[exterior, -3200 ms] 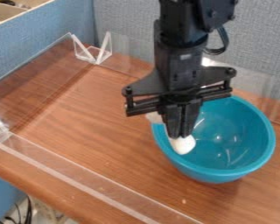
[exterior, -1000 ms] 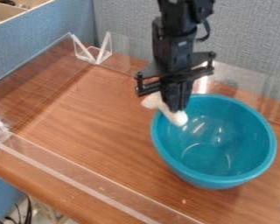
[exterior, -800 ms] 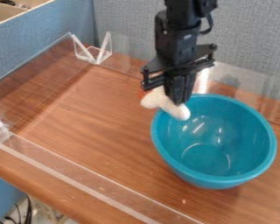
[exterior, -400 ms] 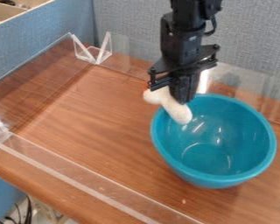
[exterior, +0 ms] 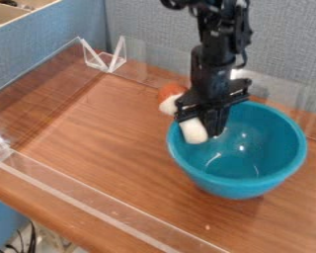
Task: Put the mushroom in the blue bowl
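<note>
The blue bowl (exterior: 260, 163) stands on the right side of the wooden table, wide and glossy. My gripper (exterior: 204, 118) points straight down over the bowl's back-left rim and is shut on the mushroom (exterior: 192, 129). The mushroom's cream-white stem hangs just inside the rim, and its orange cap pokes out to the left behind the fingers. The lower tip of the stem sits at about rim height, above the bowl's inner wall.
Low clear acrylic walls (exterior: 68, 188) fence the wooden table (exterior: 95, 124) at the front and left. A clear acrylic stand (exterior: 106, 54) sits at the back left corner. A blue partition rises behind, and a cardboard box edge shows at the top left.
My gripper has sunk with the mushroom, from above the bowl's back-left rim down to rim level over the bowl.
</note>
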You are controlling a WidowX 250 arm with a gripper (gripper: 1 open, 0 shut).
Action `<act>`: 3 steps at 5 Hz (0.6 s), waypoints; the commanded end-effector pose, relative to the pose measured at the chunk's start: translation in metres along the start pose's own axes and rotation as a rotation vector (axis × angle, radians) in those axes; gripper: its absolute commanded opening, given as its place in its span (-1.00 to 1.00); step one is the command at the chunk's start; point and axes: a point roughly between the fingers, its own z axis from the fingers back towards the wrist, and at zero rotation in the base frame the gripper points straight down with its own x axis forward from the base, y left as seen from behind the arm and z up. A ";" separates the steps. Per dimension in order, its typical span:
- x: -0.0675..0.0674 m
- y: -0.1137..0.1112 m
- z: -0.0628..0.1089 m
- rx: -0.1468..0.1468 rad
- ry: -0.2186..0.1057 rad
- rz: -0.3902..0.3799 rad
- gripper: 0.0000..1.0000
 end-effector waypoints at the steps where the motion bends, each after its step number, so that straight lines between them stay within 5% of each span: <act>1: -0.007 -0.004 0.017 -0.044 -0.031 0.037 -1.00; 2: -0.023 -0.005 0.021 -0.047 -0.035 0.052 -1.00; 3: -0.014 -0.005 0.017 -0.037 -0.039 0.092 -1.00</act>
